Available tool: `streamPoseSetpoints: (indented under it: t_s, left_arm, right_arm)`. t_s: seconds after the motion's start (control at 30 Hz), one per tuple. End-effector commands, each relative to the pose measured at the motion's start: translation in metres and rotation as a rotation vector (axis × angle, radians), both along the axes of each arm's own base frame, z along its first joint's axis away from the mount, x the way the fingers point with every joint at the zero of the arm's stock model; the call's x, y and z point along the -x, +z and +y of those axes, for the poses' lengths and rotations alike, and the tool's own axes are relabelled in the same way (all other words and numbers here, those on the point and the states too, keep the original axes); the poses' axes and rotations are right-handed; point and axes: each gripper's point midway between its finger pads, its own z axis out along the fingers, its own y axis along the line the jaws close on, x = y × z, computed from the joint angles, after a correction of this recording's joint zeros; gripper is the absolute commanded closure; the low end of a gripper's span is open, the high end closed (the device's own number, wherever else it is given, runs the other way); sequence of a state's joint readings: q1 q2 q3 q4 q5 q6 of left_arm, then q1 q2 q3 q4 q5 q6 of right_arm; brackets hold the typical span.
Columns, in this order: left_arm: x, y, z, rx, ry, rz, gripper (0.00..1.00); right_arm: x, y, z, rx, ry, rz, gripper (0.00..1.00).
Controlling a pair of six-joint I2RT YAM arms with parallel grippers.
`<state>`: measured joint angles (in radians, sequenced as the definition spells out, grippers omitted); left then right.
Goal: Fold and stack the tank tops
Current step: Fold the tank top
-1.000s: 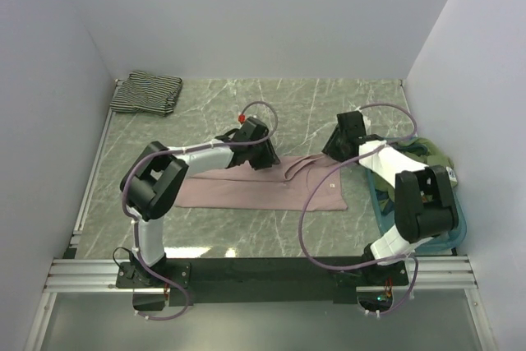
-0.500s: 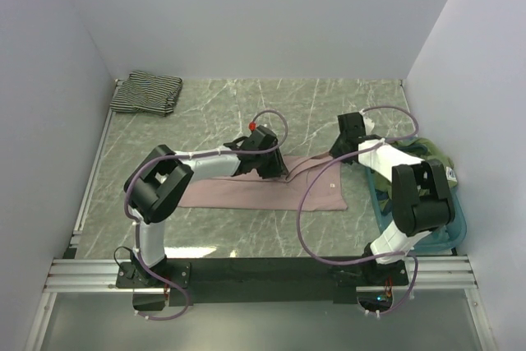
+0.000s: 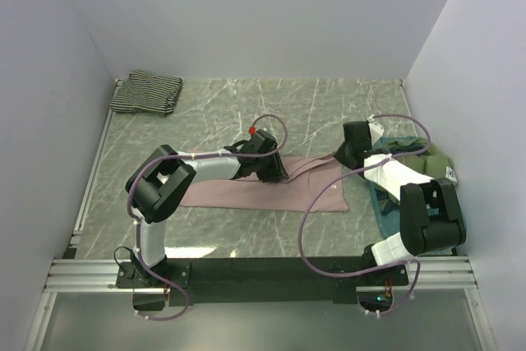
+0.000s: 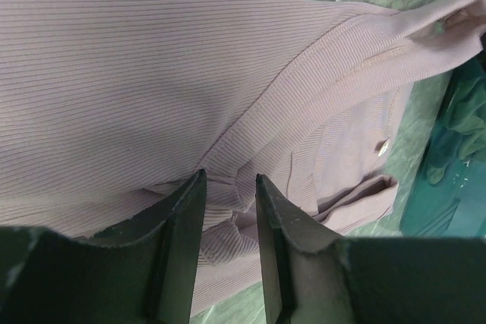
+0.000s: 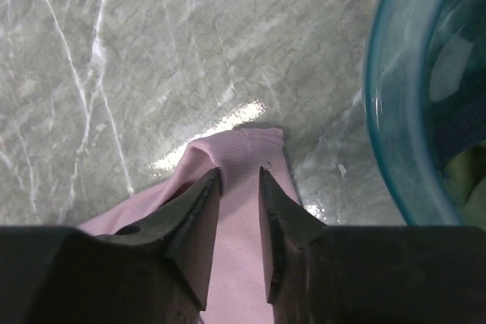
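The mauve-pink tank top (image 3: 246, 191) lies spread across the middle of the table. My left gripper (image 3: 275, 172) is low over its upper middle. In the left wrist view the gripper (image 4: 225, 187) is closed to a narrow gap with a bunched wrinkle of the pink fabric (image 4: 114, 73) between its fingers. My right gripper (image 3: 347, 156) is at the top's right end. In the right wrist view its fingers are opening over a pink strap (image 5: 244, 149), whose end lies on the marble just past the fingertips. The striped tank top (image 3: 146, 93) lies folded at the back left.
A teal plastic tray (image 3: 380, 201) holding green garments (image 3: 427, 158) stands at the right edge, close to my right gripper; its rim shows in the right wrist view (image 5: 380, 73). White walls enclose the table on three sides.
My left gripper has moved right and nearer, onto the pink top. My right gripper has shifted right toward the tray, drawing the strap with it.
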<state>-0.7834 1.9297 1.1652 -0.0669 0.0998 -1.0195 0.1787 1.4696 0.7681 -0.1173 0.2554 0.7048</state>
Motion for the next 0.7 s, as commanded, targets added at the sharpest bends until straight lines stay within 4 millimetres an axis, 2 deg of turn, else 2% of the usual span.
streamPoseSetpoints:
  t_s: [0.0,0.03,0.1,0.13,0.17,0.3,0.43,0.53,0.57,0.67]
  left_arm:
    - [0.003,-0.001,-0.005,0.016,-0.005,0.005,0.62]
    - [0.003,0.0,-0.005,0.017,-0.006,0.003,0.62]
    - [0.003,-0.001,-0.005,0.014,-0.003,0.005,0.62]
    - [0.004,-0.002,-0.004,0.015,-0.004,0.006,0.62]
    - [0.003,-0.002,-0.004,0.014,-0.002,0.006,0.62]
    - [0.004,-0.003,-0.002,0.013,0.001,0.006,0.62]
    - [0.004,-0.003,-0.003,0.012,-0.002,0.005,0.62]
    - [0.005,-0.003,-0.002,0.009,-0.005,0.006,0.62]
    - [0.004,-0.003,-0.002,0.01,-0.005,0.004,0.62]
    - [0.005,-0.005,-0.004,0.013,-0.005,0.009,0.62]
  right_arm:
    - [-0.012,0.013,-0.002,0.011,-0.017,-0.03,0.62]
    - [-0.018,0.019,-0.001,0.007,-0.016,-0.037,0.59]
    - [-0.019,0.017,0.0,0.008,-0.01,-0.009,0.55]
    - [-0.027,0.024,0.002,0.003,-0.008,-0.019,0.52]
    - [-0.027,0.018,0.004,0.005,-0.004,0.014,0.52]
    - [-0.036,0.02,0.009,-0.02,-0.012,0.033,0.5]
    - [-0.033,0.017,0.015,-0.052,0.002,0.044,0.49]
    - [-0.021,0.013,0.012,-0.041,-0.01,0.071,0.49]
    - [-0.02,0.021,0.01,-0.038,-0.02,0.049,0.49]
    - [-0.01,0.027,0.007,-0.05,-0.042,0.041,0.48]
